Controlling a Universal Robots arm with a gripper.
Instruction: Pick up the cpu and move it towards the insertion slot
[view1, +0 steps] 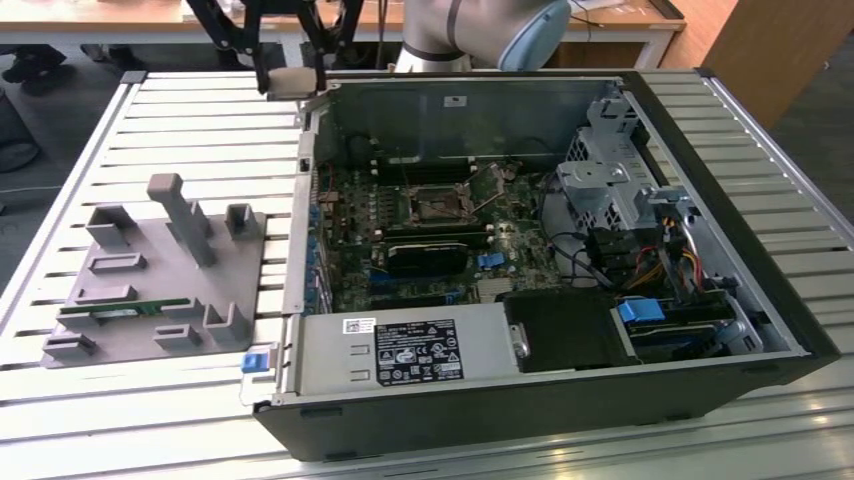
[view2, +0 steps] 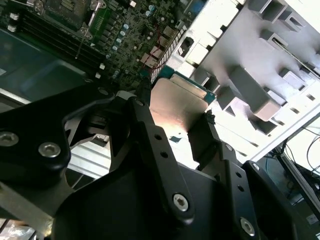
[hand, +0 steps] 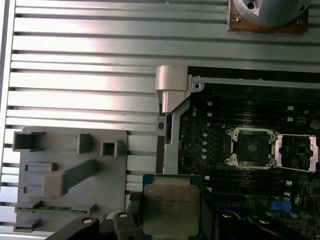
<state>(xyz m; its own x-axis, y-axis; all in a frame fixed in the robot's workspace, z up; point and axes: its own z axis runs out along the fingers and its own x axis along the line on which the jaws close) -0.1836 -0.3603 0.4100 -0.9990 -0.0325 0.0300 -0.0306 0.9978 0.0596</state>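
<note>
A slatted metal table (view1: 174, 130) carries a grey parts holder (view1: 147, 270) at the exterior view's left and an open computer case (view1: 534, 250) to its right. The arm (view1: 467, 30) reaches down at the far edge. Its gripper (view1: 294, 80) is closed on the cpu (hand: 170, 210), held above the case's far-left corner, well apart from the insertion slot (view1: 437, 205).

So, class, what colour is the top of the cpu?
Shiny silver with a thin green rim; the cpu shows best in the first wrist view.
</note>
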